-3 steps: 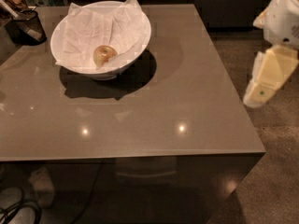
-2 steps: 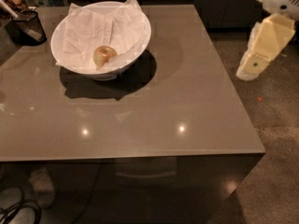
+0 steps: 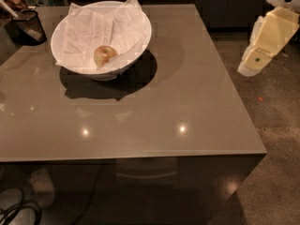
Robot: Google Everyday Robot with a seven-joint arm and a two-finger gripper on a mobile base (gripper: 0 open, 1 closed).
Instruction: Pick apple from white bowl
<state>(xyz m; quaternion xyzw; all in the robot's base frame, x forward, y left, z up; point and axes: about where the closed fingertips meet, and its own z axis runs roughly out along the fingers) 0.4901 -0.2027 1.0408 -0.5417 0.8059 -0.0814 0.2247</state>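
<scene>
The apple (image 3: 105,55), small and yellowish-green with a reddish blush, lies inside the white bowl (image 3: 136,41) on crumpled white paper. The bowl stands at the far left of the grey table (image 3: 187,102). My gripper (image 3: 267,41), a cream-coloured piece on a white arm, hangs in the air at the upper right, off the table's right edge and well apart from the bowl. It holds nothing that I can see.
A small dark mesh cup (image 3: 27,26) with utensils stands at the far left corner, just left of the bowl. The table's right edge borders a speckled floor (image 3: 276,125). Cables (image 3: 14,210) lie on the floor at the lower left.
The gripper has risen and shifted slightly left at the right side of the view. The apple and bowl have not moved.
</scene>
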